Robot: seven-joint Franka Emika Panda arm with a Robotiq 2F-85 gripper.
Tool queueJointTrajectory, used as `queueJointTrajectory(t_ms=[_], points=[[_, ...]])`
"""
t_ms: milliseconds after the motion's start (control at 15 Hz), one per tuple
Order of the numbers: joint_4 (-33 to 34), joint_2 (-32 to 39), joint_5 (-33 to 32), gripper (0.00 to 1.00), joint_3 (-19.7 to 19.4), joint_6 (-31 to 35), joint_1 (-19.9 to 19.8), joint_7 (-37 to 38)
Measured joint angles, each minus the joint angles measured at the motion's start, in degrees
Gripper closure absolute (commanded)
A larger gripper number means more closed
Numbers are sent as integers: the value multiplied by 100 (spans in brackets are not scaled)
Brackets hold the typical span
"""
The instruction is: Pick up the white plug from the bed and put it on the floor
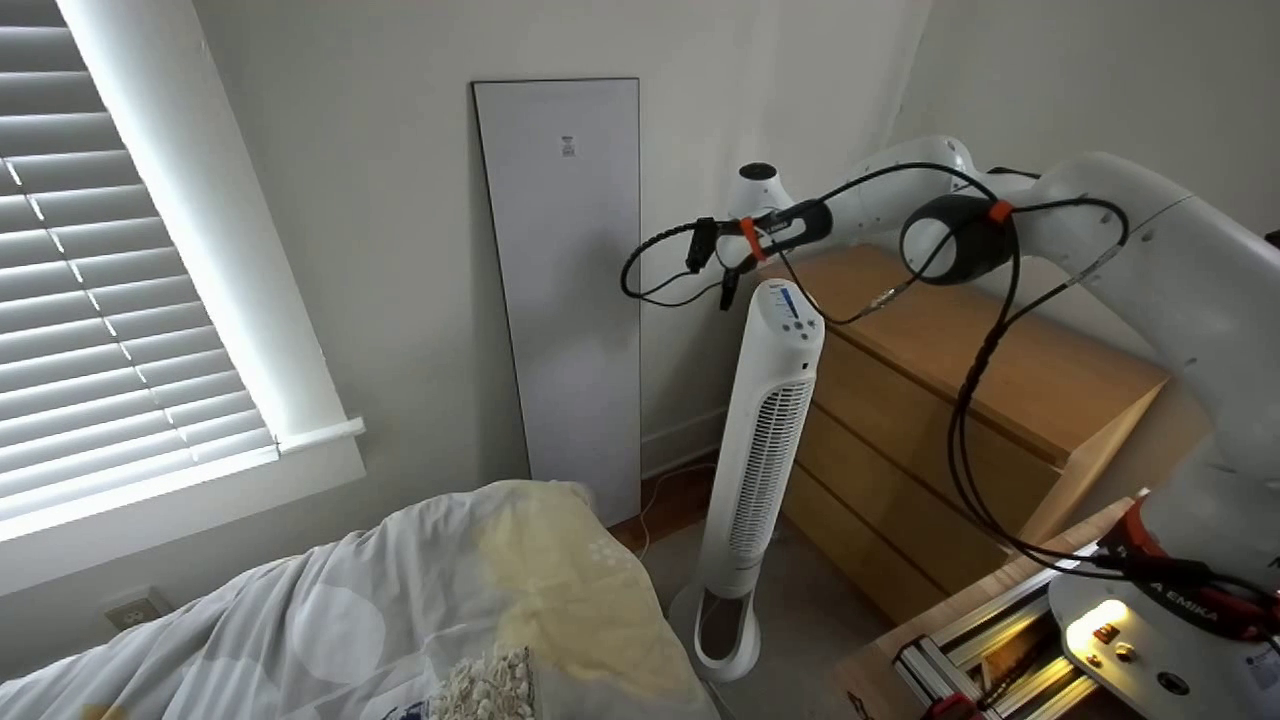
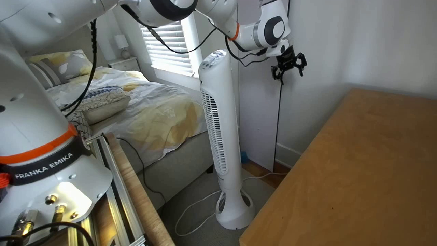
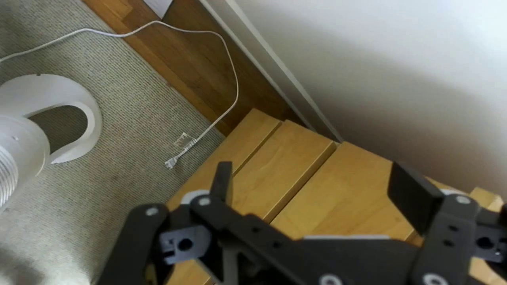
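while the arm (image 1: 1090, 225) reaches out high and bent, its tool (image 2: 291, 76) points downward, spread wide; white plug (image 3: 171, 162) lies on the floor (image 3: 130, 126) near the dresser (image 2: 344, 171).

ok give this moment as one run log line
black two-fingered gripper: open, empty | white corded plug: lying on grey-tan carpeted floor | white tower fan: upright

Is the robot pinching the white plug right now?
No, the wrist view shows the white plug lying on the floor, with the fingers open and apart from it.
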Motion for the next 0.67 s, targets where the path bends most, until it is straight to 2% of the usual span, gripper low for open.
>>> queueJointTrajectory(t_ms=[333,667], points=[[-277,-663,337,0,254,-757,-189,-1921],[-971,-1509,367,0,265,-1232,-162,-3496]])
